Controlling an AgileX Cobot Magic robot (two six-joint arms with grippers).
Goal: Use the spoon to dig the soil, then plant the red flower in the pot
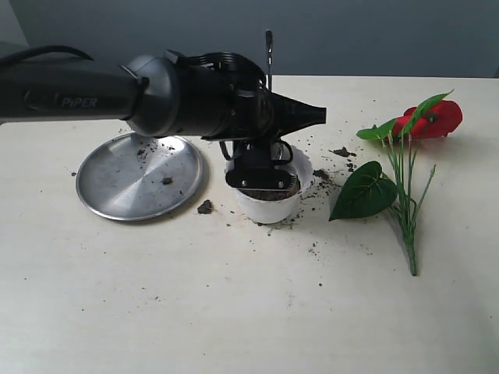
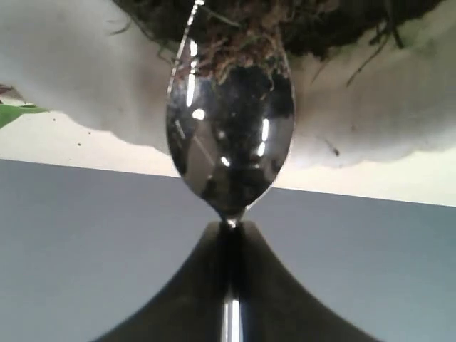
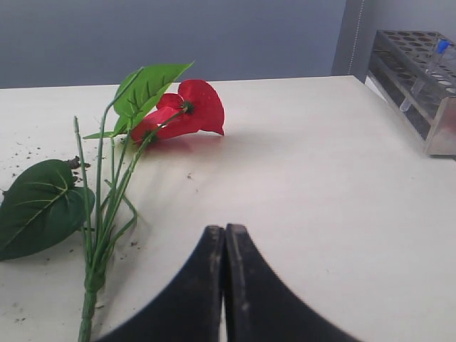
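Fingers [image 2: 203, 285] of left gripper [image 2: 229, 226]: pinched almost together on neck of spoon [image 2: 231, 135]. Spoon bowl over pot [image 2: 71, 85], tip touching soil [image 2: 320, 25] inside, crumbs stuck to metal. Right gripper [image 3: 225, 229]: pressed fully together, gripping nothing, hanging over bare table [image 3: 320, 178] near red flower [image 3: 189, 107]. Flower lying flat on table, right of pot and well apart from it. Steel plate [image 1: 117, 183] just left of pot, few crumbs on it.
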